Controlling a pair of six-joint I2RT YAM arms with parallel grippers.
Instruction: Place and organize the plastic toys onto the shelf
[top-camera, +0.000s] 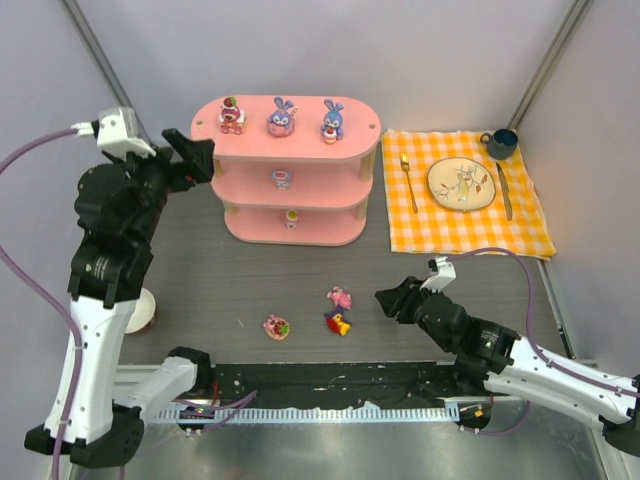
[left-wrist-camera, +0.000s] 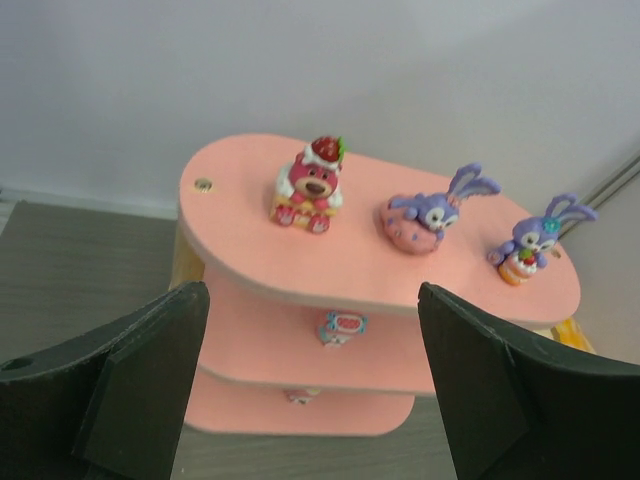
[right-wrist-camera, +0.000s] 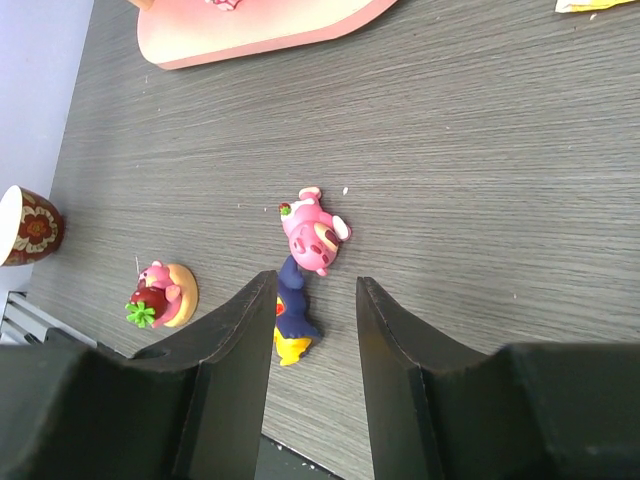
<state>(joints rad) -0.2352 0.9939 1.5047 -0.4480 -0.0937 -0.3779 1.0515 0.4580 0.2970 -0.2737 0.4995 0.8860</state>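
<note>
Shelf, pink, three oval tiers; left end effector, right end effector both apart.

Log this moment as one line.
left hand: open, empty, by shelf top | right hand: open, empty, over table | shelf top: three toys | table: three toys

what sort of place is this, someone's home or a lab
Most likely a robot lab bench, not a home: plain panels wall in the table, two arms are bolted at its near edge, and the shelf of toys and checked cloth look like staged props.
</note>
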